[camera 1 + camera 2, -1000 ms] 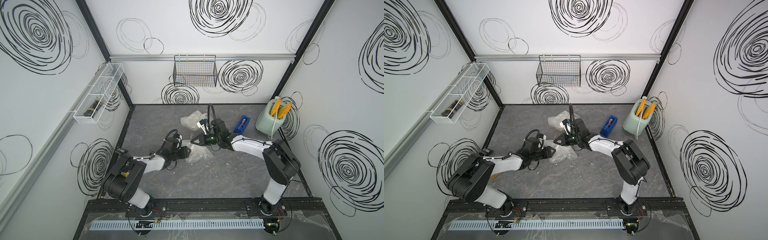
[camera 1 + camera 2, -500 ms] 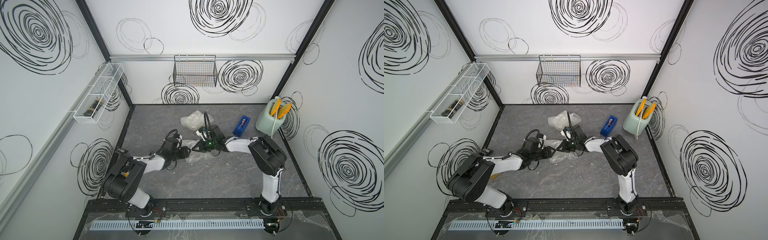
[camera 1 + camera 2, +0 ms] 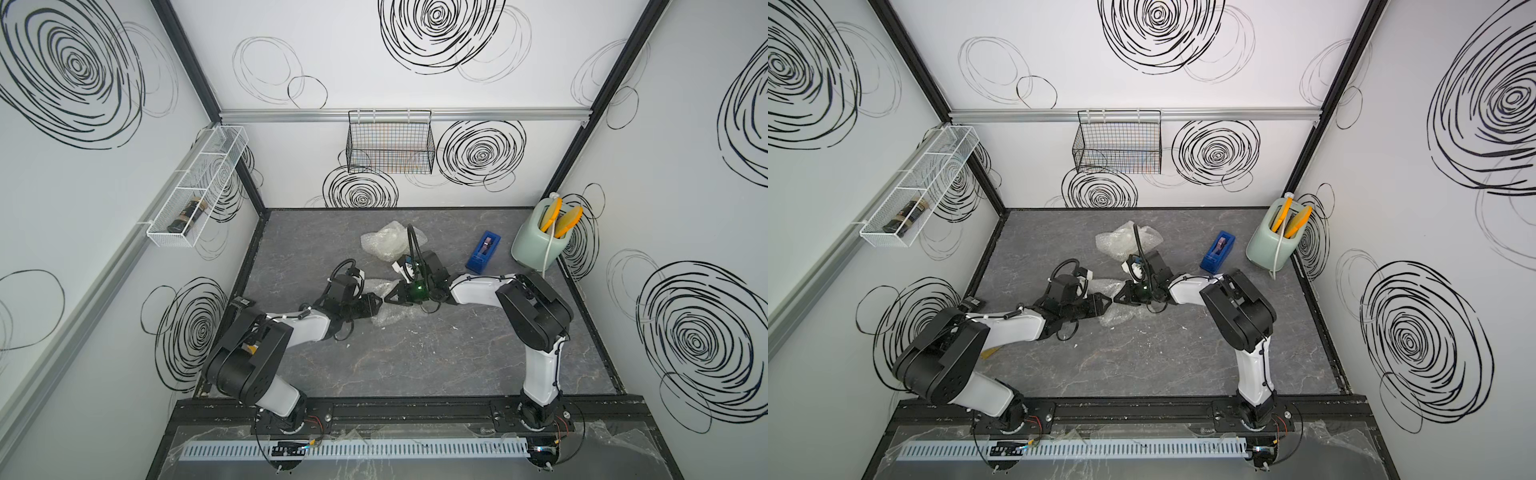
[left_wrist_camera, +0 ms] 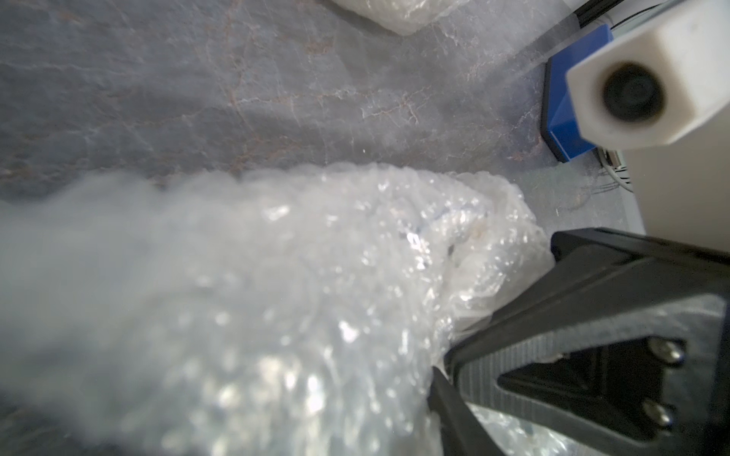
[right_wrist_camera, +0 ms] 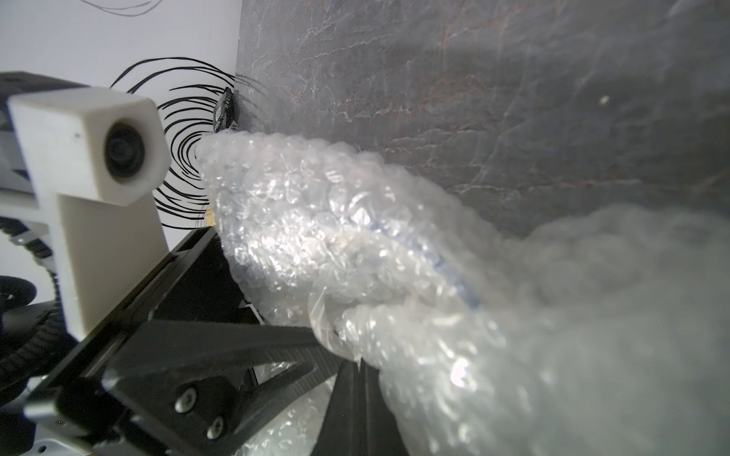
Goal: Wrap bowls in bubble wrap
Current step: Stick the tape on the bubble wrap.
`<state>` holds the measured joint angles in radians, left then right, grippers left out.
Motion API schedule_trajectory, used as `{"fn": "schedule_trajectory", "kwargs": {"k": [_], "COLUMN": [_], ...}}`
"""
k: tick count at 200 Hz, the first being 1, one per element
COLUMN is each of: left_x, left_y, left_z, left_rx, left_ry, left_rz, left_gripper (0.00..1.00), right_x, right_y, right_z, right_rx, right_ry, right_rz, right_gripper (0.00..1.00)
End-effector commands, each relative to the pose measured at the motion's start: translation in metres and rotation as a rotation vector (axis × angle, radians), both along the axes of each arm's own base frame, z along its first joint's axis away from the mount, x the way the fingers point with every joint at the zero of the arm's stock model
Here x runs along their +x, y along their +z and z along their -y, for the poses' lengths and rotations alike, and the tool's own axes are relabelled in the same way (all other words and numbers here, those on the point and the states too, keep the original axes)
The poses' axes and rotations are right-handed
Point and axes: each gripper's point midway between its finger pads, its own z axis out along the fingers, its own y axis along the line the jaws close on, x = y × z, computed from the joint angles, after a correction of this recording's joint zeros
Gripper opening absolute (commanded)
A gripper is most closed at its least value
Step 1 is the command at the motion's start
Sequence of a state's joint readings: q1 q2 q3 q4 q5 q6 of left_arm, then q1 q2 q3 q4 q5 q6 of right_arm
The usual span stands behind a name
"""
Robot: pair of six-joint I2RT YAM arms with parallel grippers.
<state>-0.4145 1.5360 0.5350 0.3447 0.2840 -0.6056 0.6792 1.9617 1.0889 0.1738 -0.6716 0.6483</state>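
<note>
Left end effector (image 3: 379, 305) is part open at the bubble wrap (image 3: 390, 318) bundle at the middle of the table (image 3: 415, 365); right end effector (image 3: 387, 298) is pinched shut on its edge.

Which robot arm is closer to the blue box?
Right. The right arm lies right beside the blue box. The left arm reaches in from the other side of the bubble-wrap bundle, much farther from the box.
</note>
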Motion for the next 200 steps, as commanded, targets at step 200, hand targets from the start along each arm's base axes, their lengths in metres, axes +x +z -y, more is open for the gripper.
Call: {"fn": "schedule_trajectory", "kwargs": {"k": [200], "left_x": [0.001], "left_y": [0.024], "left_z": [-0.021], "left_rx": [-0.087], "left_ry": [0.079], "left_rz": [0.067], "left_gripper": [0.68], "right_x": [0.013], "right_y": [-0.023], "right_z": [0.018], "right_rx": [-0.102], "right_ry": [-0.149], "right_rz": [-0.085], "right_gripper": [0.0]}}
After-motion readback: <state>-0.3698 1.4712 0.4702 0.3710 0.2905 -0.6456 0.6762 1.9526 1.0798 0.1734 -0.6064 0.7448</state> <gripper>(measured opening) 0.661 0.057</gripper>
